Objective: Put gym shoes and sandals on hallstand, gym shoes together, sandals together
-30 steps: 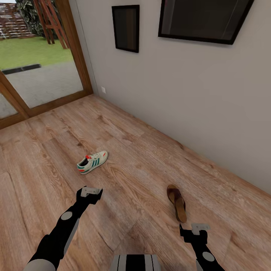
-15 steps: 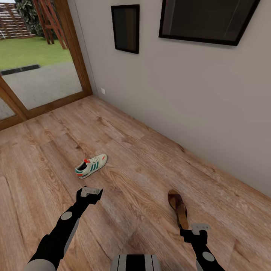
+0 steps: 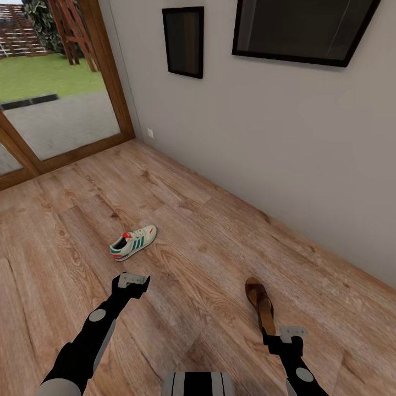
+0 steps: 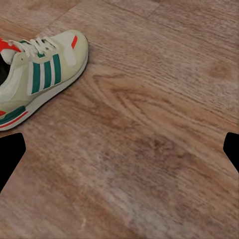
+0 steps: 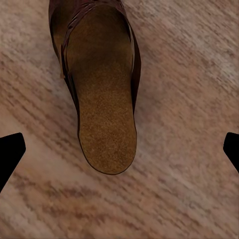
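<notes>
Black arms reach out over the floor (image 3: 220,231), whose wood-grain planks run to the wall. Nearest, the right gripper (image 3: 291,334) hangs just over the heel end of a sandal (image 3: 260,305); in the right wrist view its dark fingertips (image 5: 10,154) stand wide apart at either side, jaws open, with the sandal's (image 5: 99,84) tan footbed lying on the floor between them. The left gripper (image 3: 133,280) hovers a little farther out, also open and holding nothing, its fingertips (image 4: 10,159) spread over bare planks. Just beyond it lies a gym shoe (image 3: 133,242), upright on its sole, green stripes showing; the left wrist view catches it (image 4: 37,74) off to one side, clear of the fingers. Farther off, a grey wall (image 3: 264,143) carries two dark frames (image 3: 183,41), and a wood-framed glass door (image 3: 55,99) opens on a lawn.
</notes>
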Robot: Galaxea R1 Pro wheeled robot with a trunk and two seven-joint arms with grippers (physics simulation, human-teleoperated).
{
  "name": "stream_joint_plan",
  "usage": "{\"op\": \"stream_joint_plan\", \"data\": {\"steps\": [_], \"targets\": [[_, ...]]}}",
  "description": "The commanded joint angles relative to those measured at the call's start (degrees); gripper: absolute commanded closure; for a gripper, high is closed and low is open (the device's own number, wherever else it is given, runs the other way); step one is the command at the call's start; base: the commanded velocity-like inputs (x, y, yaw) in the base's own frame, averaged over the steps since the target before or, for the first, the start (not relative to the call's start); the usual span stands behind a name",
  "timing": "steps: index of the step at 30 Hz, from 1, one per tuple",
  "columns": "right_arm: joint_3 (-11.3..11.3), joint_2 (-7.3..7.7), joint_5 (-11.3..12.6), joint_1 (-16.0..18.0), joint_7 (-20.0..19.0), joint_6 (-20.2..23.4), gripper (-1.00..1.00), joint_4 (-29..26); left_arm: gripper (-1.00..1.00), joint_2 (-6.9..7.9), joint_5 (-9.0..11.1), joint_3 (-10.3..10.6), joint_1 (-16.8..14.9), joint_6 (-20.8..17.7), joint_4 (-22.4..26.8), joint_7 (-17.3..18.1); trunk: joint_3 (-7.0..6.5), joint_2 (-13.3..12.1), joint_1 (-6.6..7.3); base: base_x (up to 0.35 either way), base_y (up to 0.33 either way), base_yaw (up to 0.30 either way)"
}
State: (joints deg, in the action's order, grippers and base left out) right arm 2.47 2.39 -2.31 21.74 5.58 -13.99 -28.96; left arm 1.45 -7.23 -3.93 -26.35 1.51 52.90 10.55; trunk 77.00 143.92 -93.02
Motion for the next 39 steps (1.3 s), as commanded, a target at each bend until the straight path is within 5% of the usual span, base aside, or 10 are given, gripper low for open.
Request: {"op": "stream_joint_plan", "data": {"steps": [1,39], "targets": [[0.1,-0.01,-0.3,0.0,0.1,-0.2,-1.00,0.0,-1.00,-0.04,-0.6,-0.2,0.0,0.2,0.0,0.3,0.04,0.0,0.01,0.001,0.000,0.000],[0.0,-0.01,-0.3,0.0,0.1,-0.2,-1.00,0.0,-1.00,-0.12,-0.6,-0.2,-0.1,0.2,0.0,0.3,0.04,0.0,0.01,0.027,0.000,0.000]]}}
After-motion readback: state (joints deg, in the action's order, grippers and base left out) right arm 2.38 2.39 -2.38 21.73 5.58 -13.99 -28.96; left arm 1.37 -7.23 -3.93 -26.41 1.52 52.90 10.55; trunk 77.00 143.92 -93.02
